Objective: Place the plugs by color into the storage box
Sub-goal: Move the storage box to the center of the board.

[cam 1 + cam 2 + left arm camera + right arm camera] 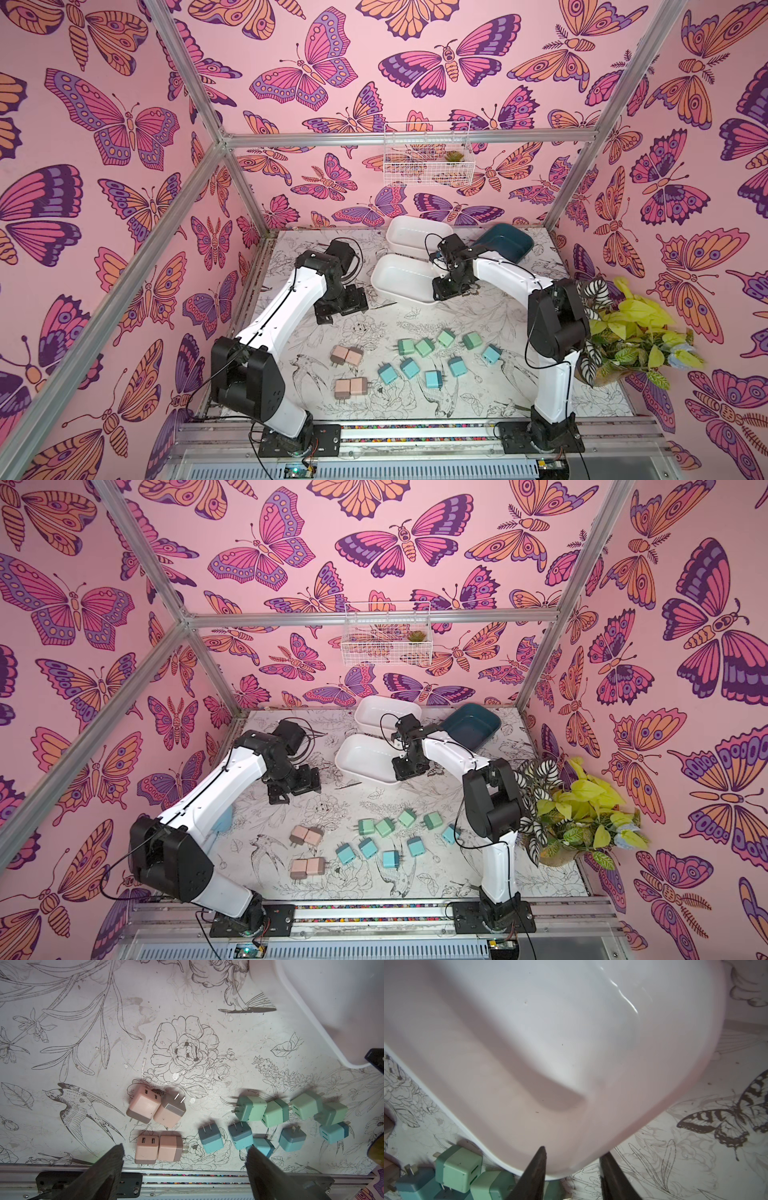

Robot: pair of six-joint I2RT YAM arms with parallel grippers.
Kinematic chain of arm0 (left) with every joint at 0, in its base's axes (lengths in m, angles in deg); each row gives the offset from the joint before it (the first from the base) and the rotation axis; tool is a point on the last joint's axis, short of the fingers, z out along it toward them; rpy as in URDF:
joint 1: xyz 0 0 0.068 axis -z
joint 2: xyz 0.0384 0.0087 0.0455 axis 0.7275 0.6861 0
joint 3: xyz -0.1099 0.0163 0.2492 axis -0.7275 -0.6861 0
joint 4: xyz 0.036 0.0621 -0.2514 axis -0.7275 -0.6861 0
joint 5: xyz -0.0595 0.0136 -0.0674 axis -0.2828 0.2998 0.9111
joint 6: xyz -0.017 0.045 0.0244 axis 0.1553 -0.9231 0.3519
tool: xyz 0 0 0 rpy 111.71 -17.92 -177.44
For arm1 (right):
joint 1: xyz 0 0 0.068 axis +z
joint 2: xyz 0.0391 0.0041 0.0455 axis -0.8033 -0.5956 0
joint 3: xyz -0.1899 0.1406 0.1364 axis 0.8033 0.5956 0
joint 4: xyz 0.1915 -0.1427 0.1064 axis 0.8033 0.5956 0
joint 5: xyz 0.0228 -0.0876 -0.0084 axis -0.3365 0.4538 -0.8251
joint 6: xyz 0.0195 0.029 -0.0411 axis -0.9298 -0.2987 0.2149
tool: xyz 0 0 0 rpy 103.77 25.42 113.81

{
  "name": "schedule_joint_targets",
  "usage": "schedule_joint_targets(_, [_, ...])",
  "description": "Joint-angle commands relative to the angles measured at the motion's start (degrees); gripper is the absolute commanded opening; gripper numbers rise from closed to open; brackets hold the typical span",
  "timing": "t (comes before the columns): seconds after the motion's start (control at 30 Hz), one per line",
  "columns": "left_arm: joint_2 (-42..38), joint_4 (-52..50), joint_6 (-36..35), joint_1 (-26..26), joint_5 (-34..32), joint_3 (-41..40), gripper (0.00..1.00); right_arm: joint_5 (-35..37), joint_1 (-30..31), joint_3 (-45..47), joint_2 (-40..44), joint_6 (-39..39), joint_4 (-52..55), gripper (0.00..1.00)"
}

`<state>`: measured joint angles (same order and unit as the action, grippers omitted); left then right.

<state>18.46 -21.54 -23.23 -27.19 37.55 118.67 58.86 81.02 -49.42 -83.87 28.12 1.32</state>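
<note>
Plugs (424, 347) lie with prongs pointing every way, apart from both grippers. Left gripper (187, 1148) spread wide. The right gripper (573, 1153) is narrow at the white box (591, 1022) rim, hold unclear.

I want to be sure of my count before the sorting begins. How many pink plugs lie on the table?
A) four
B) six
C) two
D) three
A: the pink plugs lie as two pairs of two, one pair near the other; the left wrist view and both top views show all four.
</note>
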Motion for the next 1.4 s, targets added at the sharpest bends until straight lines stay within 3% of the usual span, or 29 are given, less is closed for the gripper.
schedule_joint_targets(0.0, [0.03,-0.05,0.21,0.14,-0.31,1.41,0.93,0.48,1.34,0.17,3.01,3.45,4.05,0.41])
schedule_joint_targets(0.2, [-0.63,0.65,1.14,0.2,-0.48,1.52,0.93,0.88,2.62,3.9,5.74,5.0,4.51,0.39])
schedule_joint_targets(0.33, [0.85,1.9,-0.25,0.2,-1.35,2.46,0.94,3.92,2.54,5.33,9.04,0.72,3.0,0.77])
schedule_joint_targets(0.43, [3.49,3.76,-3.44,0.2,-3.89,4.61,0.96,5.68,2.01,4.48,12.62,-3.78,2.87,0.84])
schedule_joint_targets(0.7, [17.16,8.85,-6.32,-1.55,-2.63,16.22,1.0,6.58,1.52,4.22,22.02,-12.92,9.65,0.87])
schedule_joint_targets(0.97, [32.84,9.84,-9.74,-1.64,1.06,30.57,0.96,3.56,1.52,17.38,33.47,-23.15,8.38,0.87])
schedule_joint_targets(1.37, [34.59,9.93,-6.97,-1.12,2.2,30.92,0.83,8.64,1.19,29.05,30.53,-23.06,9.59,0.86])
